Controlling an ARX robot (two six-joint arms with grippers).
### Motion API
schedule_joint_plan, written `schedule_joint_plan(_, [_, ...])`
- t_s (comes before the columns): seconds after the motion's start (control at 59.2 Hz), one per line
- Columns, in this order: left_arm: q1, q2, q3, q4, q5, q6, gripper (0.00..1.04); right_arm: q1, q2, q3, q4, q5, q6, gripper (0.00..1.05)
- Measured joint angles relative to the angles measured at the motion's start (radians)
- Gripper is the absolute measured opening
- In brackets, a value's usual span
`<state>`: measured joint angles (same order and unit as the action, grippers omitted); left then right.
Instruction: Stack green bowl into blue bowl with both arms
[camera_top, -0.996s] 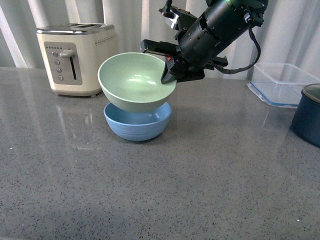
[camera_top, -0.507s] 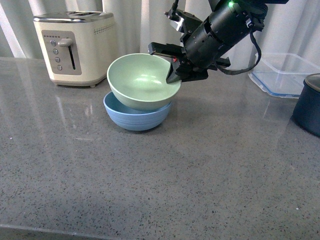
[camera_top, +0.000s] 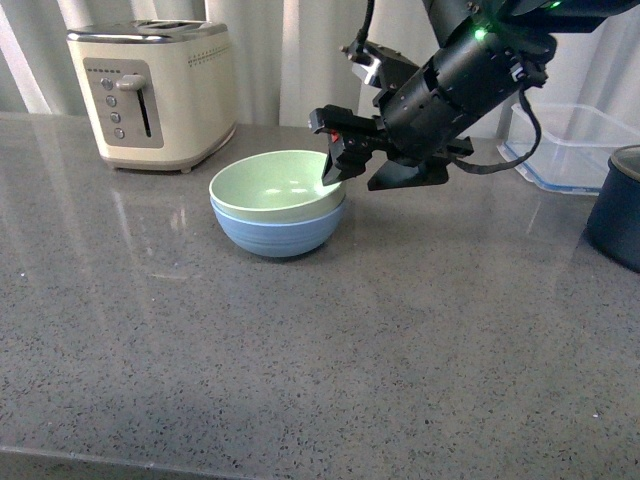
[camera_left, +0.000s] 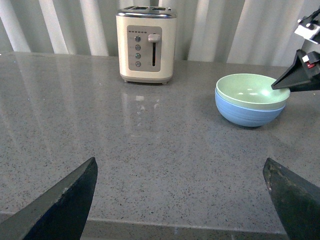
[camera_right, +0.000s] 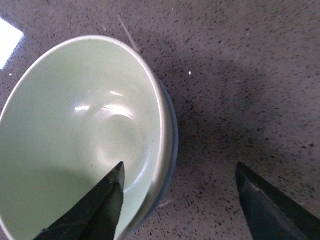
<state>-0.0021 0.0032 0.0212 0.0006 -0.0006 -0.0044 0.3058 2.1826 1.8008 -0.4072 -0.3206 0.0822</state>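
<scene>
Green bowl: the green bowl (camera_top: 278, 187) sits nested inside the blue bowl (camera_top: 280, 230); only its rim and interior show above the blue rim. It is level and rests on the countertop (camera_top: 300, 360) through the blue bowl.

Blue bowl: stands upright on the countertop, directly under the green bowl, at the tips of my right jaws.

Right gripper: my right gripper (camera_top: 368, 173) hangs at the bowls' rim on the side nearest my right arm. The jaws are spread apart and grip nothing. In the right wrist view one fingertip (camera_right: 100, 205) lies over the green bowl's interior (camera_right: 75, 135), the other fingertip (camera_right: 270, 205) is outside both bowls over bare countertop, so the stacked rims lie between my jaws. I cannot tell whether the inner tip touches the bowl wall.

Left gripper: my left gripper (camera_left: 182, 200) is low over the countertop, well apart from the bowls. Its jaws are spread wide, nothing between them; the stacked bowls lie far ahead of them, beyond the right-hand fingertip (camera_left: 295, 200).

Toaster: a cream toaster (camera_top: 152, 92) stands beyond the bowls, well away from my right jaws.

Other items: a clear container (camera_top: 560, 155) and a dark pot (camera_top: 615, 220) stand on the far side of my right arm from the bowls.
</scene>
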Motion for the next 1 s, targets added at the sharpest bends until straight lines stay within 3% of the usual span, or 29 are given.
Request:
schedule_joint_plan(0.169, [0.000,0.000,0.000,0.000,0.000,0.000,0.98,-0.060,-0.188,-0.135,0.039,-0.016,0.012,0.97])
schedule_joint_plan(0.54, [0.000,0.000,0.000,0.000,0.000,0.000,0.98,-0.270,-0.756,-0.705,0.111,-0.030,0.016,0.95])
schedule_joint_plan(0.659, [0.000,0.000,0.000,0.000,0.000,0.000,0.98,-0.335,-0.989,-0.947,0.131,0.044,-0.002,0.95])
schedule_joint_plan(0.675, [0.000,0.000,0.000,0.000,0.001,0.000,0.98,-0.332,-1.003,-0.972,0.185,0.079,-0.008,0.93])
schedule_joint_plan(0.726, [0.000,0.000,0.000,0.000,0.001,0.000,0.98,-0.312,-1.048,-1.146,0.594,0.267,-0.046,0.79])
schedule_joint_plan(0.777, [0.000,0.000,0.000,0.000,-0.002,0.000,0.98,-0.308,-1.080,-1.283,0.861,0.313,-0.061,0.67])
schedule_joint_plan(0.844, [0.000,0.000,0.000,0.000,-0.002,0.000,0.98,-0.308,-1.122,-1.373,1.006,0.320,-0.069,0.54])
schedule_joint_plan(0.996, [0.000,0.000,0.000,0.000,-0.001,0.000,0.98,-0.308,-1.215,-1.497,1.065,0.322,-0.076,0.24])
